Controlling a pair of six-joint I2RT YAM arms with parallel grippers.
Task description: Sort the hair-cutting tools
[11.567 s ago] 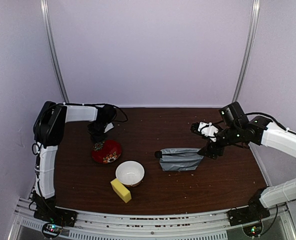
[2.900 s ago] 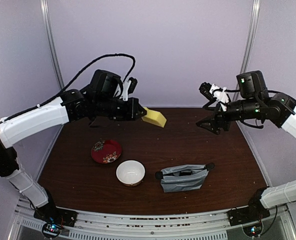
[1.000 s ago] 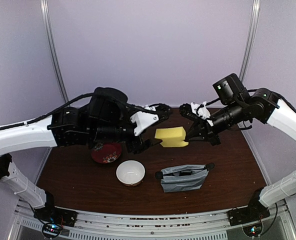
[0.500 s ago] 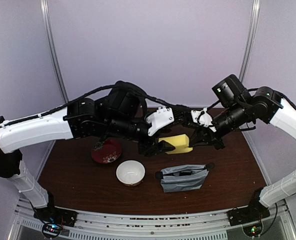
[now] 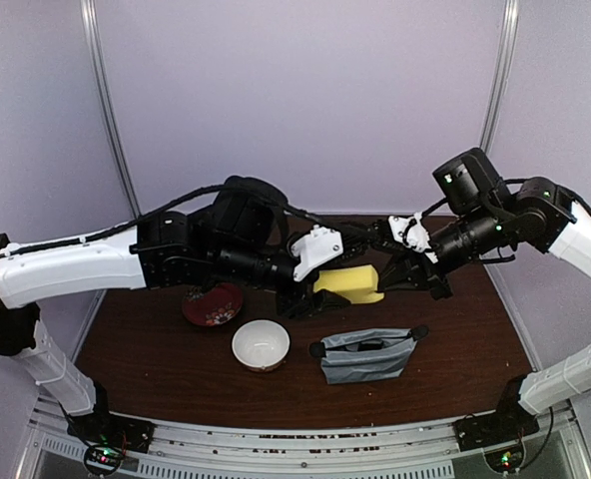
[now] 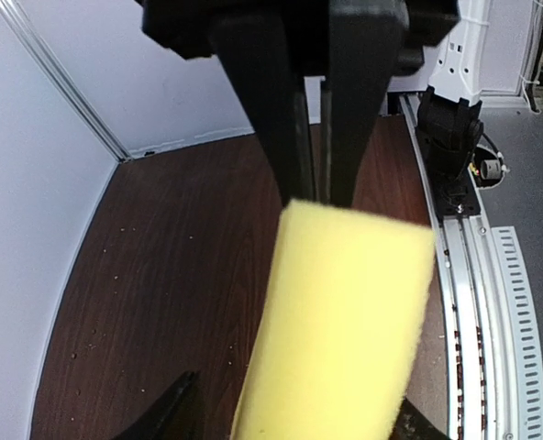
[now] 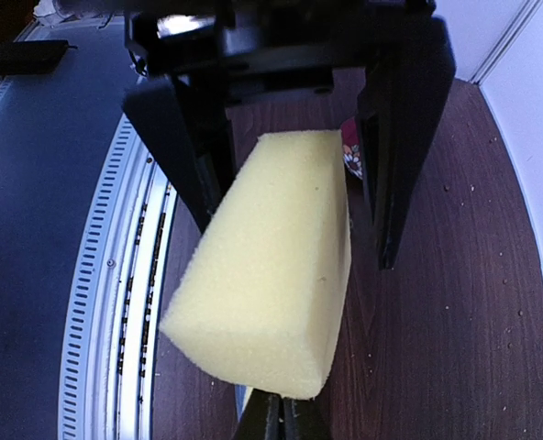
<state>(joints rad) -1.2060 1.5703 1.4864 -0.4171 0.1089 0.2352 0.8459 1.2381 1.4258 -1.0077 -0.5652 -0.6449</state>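
Note:
The hair-cutting tools do not show plainly in any view. My left gripper [image 5: 325,286] [image 6: 294,417] is open around a yellow sponge [image 5: 350,282] [image 6: 345,321] [image 7: 271,275] in the air over the middle of the table. My right gripper [image 5: 385,282] [image 7: 281,410] [image 6: 314,188] is shut on the sponge's right end and holds it. A grey pouch [image 5: 367,357] lies below them at the front with its mouth open. Dark things show inside it, but I cannot tell what they are.
A white bowl [image 5: 261,345] stands at the front left of the brown table [image 5: 455,329]. A red patterned plate [image 5: 214,302] [image 7: 352,160] sits behind the bowl, partly hidden by my left arm. Pale walls close the back and both sides.
Eleven seconds ago the sponge lay on the table by the bowl. Over the last second my left gripper has moved in around it, and the right gripper's shut tips keep hold of its end.

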